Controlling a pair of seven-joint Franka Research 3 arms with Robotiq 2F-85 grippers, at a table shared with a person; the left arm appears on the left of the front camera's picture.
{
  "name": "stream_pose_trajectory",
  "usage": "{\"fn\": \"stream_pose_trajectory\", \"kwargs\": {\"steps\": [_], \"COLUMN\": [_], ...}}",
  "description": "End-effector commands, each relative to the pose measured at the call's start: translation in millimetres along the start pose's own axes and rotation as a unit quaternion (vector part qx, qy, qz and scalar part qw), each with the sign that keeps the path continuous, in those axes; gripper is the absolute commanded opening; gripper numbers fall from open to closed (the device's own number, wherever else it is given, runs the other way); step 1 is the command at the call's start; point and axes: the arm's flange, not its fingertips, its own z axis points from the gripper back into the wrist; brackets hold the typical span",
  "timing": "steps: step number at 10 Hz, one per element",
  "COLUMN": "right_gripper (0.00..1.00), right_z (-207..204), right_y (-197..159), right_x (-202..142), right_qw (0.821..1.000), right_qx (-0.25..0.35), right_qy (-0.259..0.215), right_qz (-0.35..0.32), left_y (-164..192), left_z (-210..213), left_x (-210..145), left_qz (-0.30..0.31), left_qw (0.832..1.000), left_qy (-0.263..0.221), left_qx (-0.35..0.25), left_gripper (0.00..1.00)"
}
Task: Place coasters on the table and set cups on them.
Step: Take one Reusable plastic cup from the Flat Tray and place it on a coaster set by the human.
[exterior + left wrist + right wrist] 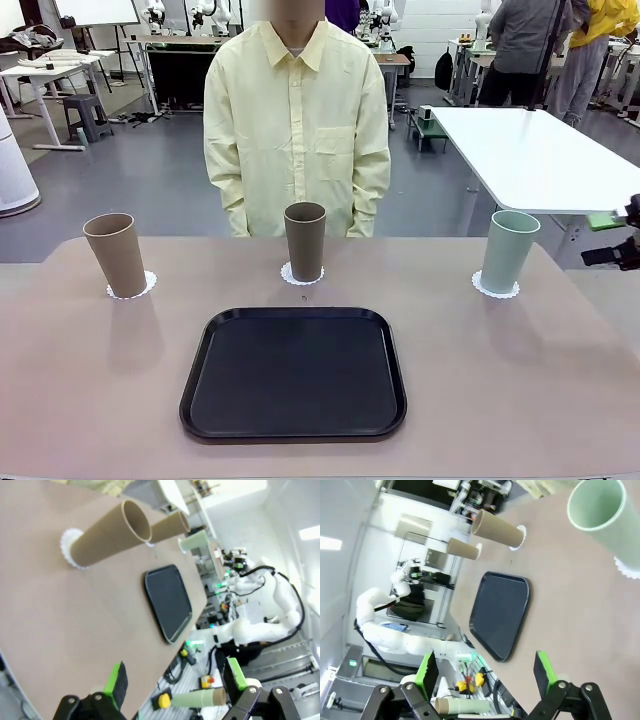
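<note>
Left gripper point(175, 687): jaws spread wide, nothing between the green pads point(116, 682), hanging off the near-left edge of the wide matte beige-brown table point(60, 625). Right gripper point(485, 680): same, wide and empty, still moving, past the table's right side; in the front view its black body point(622, 245) sits at the right edge, well apart from every cup.

Outward from there: a black square plastic tray point(293, 373) lies front-centre with nothing on it, likely the source for the items.

Beyond the tray, three small round white lacy paper coasters in a row, each with a tall tapered matte tumbler upright on it:
- light tan cup point(115, 254) on the left coaster point(148, 285)
- darker brown cup point(305, 241) on the centre coaster point(290, 276)
- pale mint green cup point(509, 250) on the right coaster point(482, 288)

Spacing is wide and even, probably one setting per seat. The person in the pale yellow shirt point(296, 130) stands behind the centre cup, hands not in play.

Judgement: the task looks complete; both arms are clear so nothing gets knocked.
</note>
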Motion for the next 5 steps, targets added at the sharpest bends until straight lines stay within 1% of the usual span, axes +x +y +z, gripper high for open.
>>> {"fn": "stream_pose_trajectory", "kwargs": {"steps": [1,3,4,5], "right_gripper": [1.0,1.0,1.0,1.0], "right_z": [11.0,25.5,27.8,20.6], "right_y": [-22.8,-35.8,-37.0,-34.0], "right_x": [-2.8,-18.6,-22.6,-25.8], "right_qw": [0.999,0.999,0.999,0.999], "right_qx": [0.034,0.047,0.05,0.036], "right_qy": [-0.001,-0.022,-0.021,-0.012], "right_qz": [0.0,-0.011,-0.002,-0.019], "left_y": [-2.8,-2.8,-2.8,-2.8], "left_z": [1.9,1.9,1.9,1.9], "left_x": [0.5,0.5,0.5,0.5], "left_qz": [0.001,0.001,0.001,0.001], "left_qw": [1.0,1.0,1.0,1.0], "left_qy": [-0.002,-0.002,-0.002,-0.002], "left_qx": [0.0,0.0,0.0,0.0], "left_gripper": [1.0,1.0,1.0,1.0]}}
